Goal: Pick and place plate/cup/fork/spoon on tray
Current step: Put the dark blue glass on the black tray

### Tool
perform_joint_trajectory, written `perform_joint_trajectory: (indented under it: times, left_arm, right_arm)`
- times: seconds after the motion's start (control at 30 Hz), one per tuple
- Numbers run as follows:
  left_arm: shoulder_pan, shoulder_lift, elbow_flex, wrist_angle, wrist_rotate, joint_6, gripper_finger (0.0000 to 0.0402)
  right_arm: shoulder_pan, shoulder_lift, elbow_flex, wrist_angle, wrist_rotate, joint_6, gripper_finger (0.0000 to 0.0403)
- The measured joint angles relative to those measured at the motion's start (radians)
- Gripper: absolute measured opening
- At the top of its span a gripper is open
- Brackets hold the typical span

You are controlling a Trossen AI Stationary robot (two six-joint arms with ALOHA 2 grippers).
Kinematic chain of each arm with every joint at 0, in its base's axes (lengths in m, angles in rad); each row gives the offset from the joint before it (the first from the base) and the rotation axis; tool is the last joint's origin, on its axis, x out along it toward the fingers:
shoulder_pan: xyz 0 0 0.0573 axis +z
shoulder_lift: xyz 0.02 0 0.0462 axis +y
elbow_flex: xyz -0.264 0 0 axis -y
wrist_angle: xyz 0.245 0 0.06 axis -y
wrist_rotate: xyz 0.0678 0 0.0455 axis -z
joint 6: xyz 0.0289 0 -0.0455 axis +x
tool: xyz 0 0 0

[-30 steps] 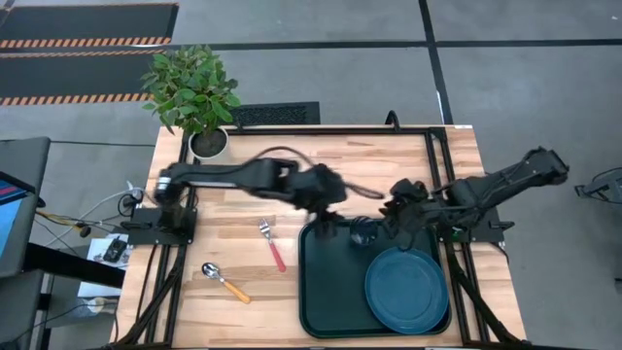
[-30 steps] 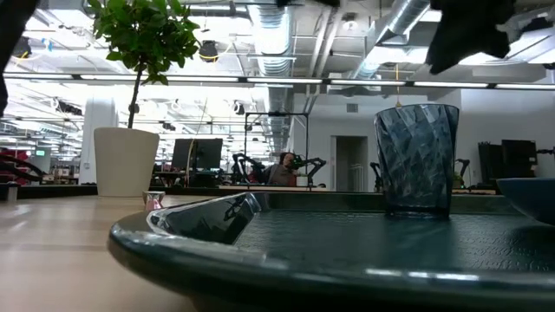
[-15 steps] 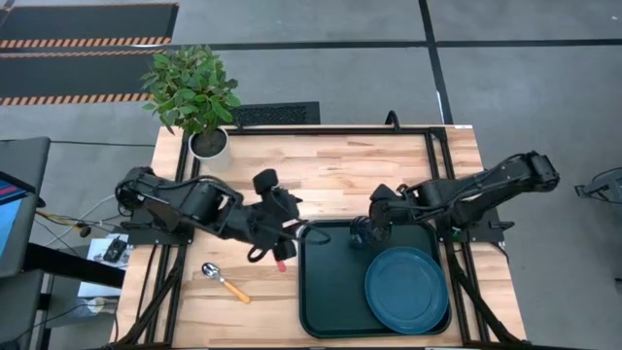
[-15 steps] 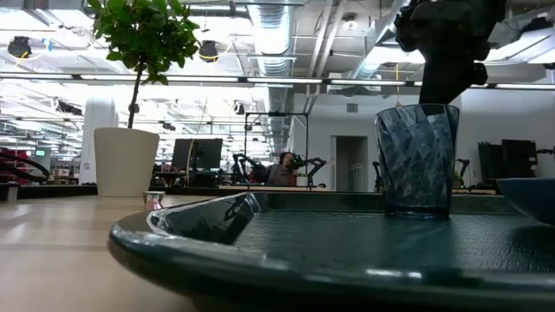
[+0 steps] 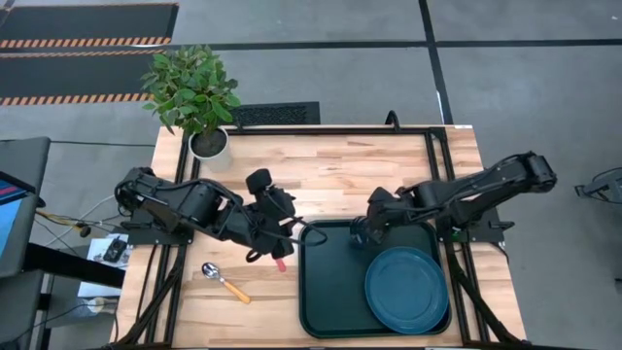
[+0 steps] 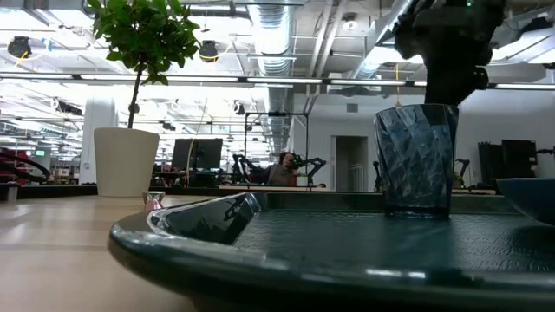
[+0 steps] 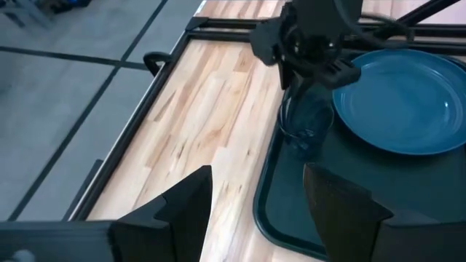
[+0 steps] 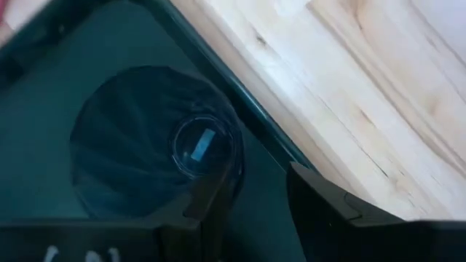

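Overhead ceiling strip lights [image 6: 260, 80] are lighting the scene evenly; the tray [image 6: 286, 251] rim nearest the low camera is blurring.

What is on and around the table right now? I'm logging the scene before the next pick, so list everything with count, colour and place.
Rectangular plastic tray: one, dark green, on the table's right half.
Round plate: one, teal-blue, inside the tray, near-right corner.
See-through tumbler cup: one, smoky grey, upright in the tray's far part.
Fork: one, red handle, on the wood left of the tray, mostly hidden under the left gripper.
Spoon: one, silver bowl, orange-yellow handle, on the wood left of the fork.
Potted plant: one, green leaves, white pot, far-left corner.
Wooden table: one, light.
Left gripper: open, over the fork.
Right gripper: open, at the cup.
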Motion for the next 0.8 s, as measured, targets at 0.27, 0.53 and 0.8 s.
perform_joint_trajectory:
  times: [0.27,0.53,0.8]
  left_arm:
    - [0.000,0.000,0.000,-0.018,-0.011,-0.022,0.0206]
    - [0.000,0.000,0.000,-0.023,-0.014,-0.022,0.0206]
    - [0.000,0.000,0.000,-0.049,-0.015,-0.025,0.0206]
  right_arm:
    - [-0.002,0.034,0.000,-0.001,-0.023,-0.003,0.0137]
    - [-0.014,0.010,0.000,-0.042,-0.022,0.024,0.0013]
    - [-0.019,0.005,0.001,-0.152,-0.016,0.070,0.0006]
